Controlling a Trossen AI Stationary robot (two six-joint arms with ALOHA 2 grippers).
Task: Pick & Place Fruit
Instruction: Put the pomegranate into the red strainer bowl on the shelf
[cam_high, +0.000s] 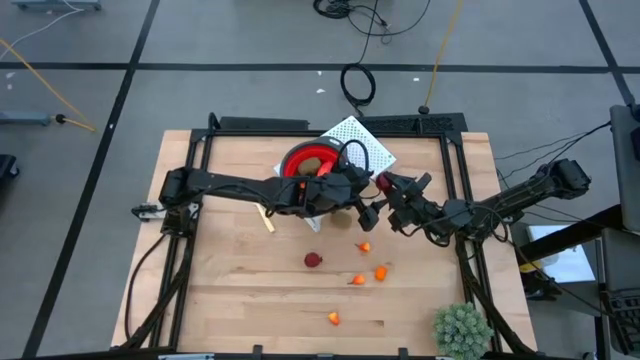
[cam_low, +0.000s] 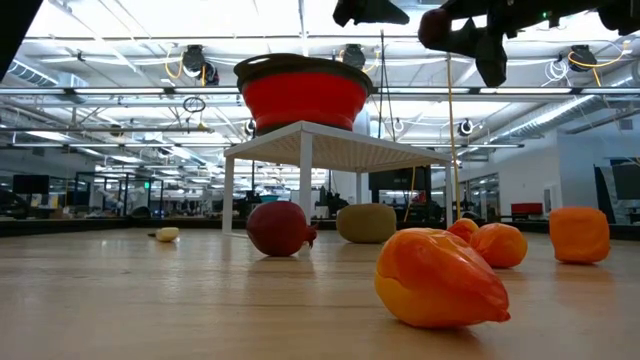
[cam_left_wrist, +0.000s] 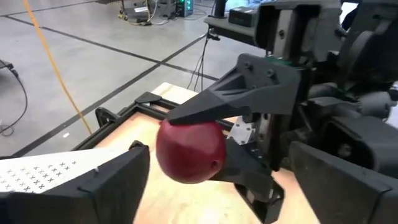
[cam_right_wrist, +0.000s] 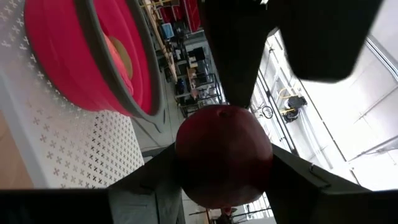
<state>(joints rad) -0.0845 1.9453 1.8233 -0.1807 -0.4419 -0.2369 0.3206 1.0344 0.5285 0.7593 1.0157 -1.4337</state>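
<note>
Holding a dark red ball (cam_right_wrist: 224, 155) between its fingers, the right gripper (cam_high: 385, 186) hangs above the table just beside the red bowl (cam_high: 300, 160), which sits on a white perforated stand (cam_high: 365, 140). Its jaws are closed on the ball's 2 sides, as both wrist views show. The left gripper (cam_high: 368, 212) is right next to it, fingers parted and empty, with 1 finger (cam_left_wrist: 93, 183) low beside the ball.

The main risk, as I judge it, is a collision: both arms crowd the same small space at the bowl's edge, and a careless swing could knock the ball loose or tip the bowl off its stand. A round ball pinched at 2 points could also roll out, or be let go short of the rim and bounce off onto the table.

The other fruit lies on the wood well apart from the bowl: another dark red ball (cam_high: 313, 260) and 4 orange pieces, nearest (cam_high: 364, 247). The low view adds an olive-brown oval (cam_low: 366, 222) near the stand.

Much is hidden. From above, the arms cover the stand's near edge, so the held ball barely shows. The bowl holds something pale orange (cam_right_wrist: 118, 56), too cut off to name. A spiky green plant ball (cam_high: 462, 330) sits at the table's corner
</note>
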